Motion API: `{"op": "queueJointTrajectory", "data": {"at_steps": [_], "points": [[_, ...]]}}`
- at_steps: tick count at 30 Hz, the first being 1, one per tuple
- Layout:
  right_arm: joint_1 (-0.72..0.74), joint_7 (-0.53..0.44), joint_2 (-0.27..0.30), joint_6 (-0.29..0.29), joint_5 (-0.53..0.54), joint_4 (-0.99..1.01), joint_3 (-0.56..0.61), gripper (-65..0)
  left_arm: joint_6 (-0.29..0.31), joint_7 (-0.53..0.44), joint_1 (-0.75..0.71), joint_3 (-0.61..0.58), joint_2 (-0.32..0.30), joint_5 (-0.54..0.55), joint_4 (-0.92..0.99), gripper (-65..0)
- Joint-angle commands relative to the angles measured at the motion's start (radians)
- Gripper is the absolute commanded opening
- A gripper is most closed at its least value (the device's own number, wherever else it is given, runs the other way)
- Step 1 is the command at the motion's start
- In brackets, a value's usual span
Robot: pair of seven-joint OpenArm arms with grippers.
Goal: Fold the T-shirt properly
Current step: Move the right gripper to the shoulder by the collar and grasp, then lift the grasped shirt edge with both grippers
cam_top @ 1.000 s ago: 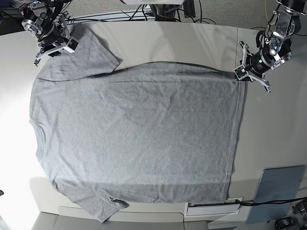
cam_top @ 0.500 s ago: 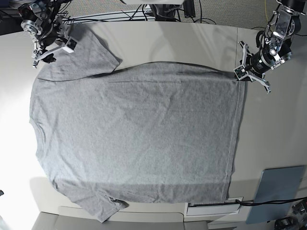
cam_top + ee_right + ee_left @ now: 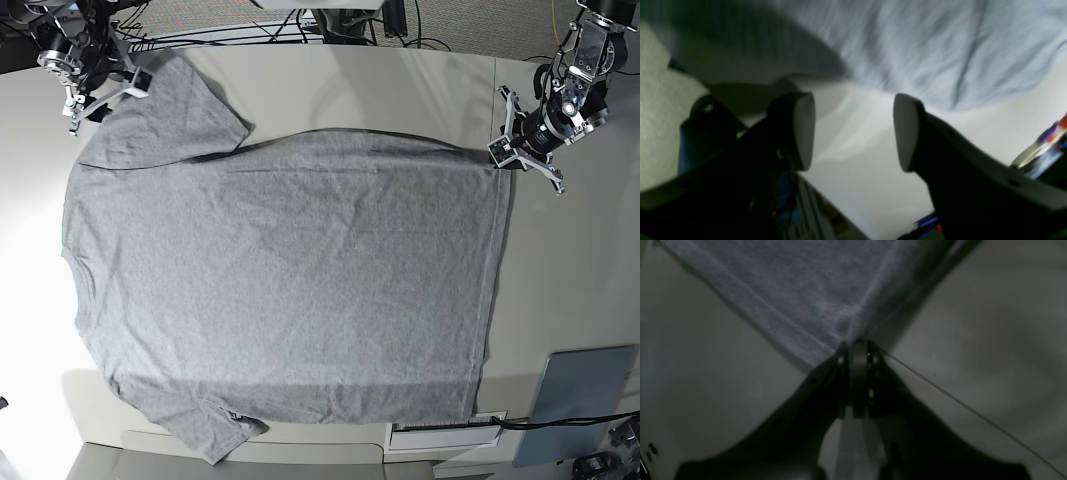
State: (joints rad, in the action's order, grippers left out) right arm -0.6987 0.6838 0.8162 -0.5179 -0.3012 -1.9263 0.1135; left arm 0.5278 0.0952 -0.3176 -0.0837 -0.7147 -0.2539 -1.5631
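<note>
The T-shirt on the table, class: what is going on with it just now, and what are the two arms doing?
A two-armed robot is setting up to fold the T-shirt, which lies spread flat on the table, plain side up. The left pincer is shut on the shirt's hem corner. The right pincer hangs open by the sleeve at the far corner, with nothing between its fingers. No fold has been made yet. A grey-blue panel lies off to one side.

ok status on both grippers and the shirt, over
Left gripper shut on T-shirt hem corner. Right gripper open, empty, off the sleeve. Shirt flat on table, unfolded. Nothing in the way.
</note>
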Motion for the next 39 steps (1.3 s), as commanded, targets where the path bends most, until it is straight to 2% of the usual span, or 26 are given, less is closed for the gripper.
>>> {"op": "queueJointTrajectory", "data": {"at_steps": [1, 8, 12, 16, 19, 24, 28, 35, 39], "points": [[0.016, -0.006, 0.020, 0.014, -0.007, -0.008, -0.008, -28.6, 0.042, 0.065, -0.014, -0.008, -0.003, -0.031, 0.011, -65.0], [0.048, -0.032, 0.014, 0.008, -0.007, 0.011, -0.008, -28.6, 0.042, 0.065, -0.014, -0.008, -0.003, -0.031, 0.011, -65.0], [0.048, -0.051, 0.009, -0.029, -0.007, 0.011, 0.005, -28.6, 0.042, 0.064, -0.014, -0.008, -0.003, -0.031, 0.011, -65.0], [0.068, -0.049, 0.008, -0.028, -0.016, 0.012, 0.081, -28.6, 0.042, 0.065, -0.014, -0.008, -0.003, -0.031, 0.011, -65.0], [0.117, -0.029, -0.007, -0.011, -0.076, 0.039, 0.162, -28.6, 0.042, 0.065, -0.015, -0.008, -0.003, -0.031, 0.011, -65.0], [0.215, 0.002, -0.044, 0.002, -0.077, 0.092, 0.265, -28.6, 0.042, 0.065, -0.015, -0.008, -0.003, -0.031, 0.011, -65.0], [0.251, 0.002, -0.047, 0.002, -0.074, 0.092, 0.313, -28.6, 0.042, 0.065, -0.015, -0.008, -0.003, -0.031, 0.011, -65.0], [0.262, -0.015, -0.050, -0.006, -0.070, 0.116, 0.319, -28.6, 0.042, 0.065, -0.015, -0.008, -0.003, -0.031, 0.011, -65.0], [0.301, -0.026, -0.066, -0.054, -0.037, 0.197, 0.319, -28.6, 0.043, 0.065, -0.015, -0.008, -0.003, -0.031, 0.011, -65.0]]}}
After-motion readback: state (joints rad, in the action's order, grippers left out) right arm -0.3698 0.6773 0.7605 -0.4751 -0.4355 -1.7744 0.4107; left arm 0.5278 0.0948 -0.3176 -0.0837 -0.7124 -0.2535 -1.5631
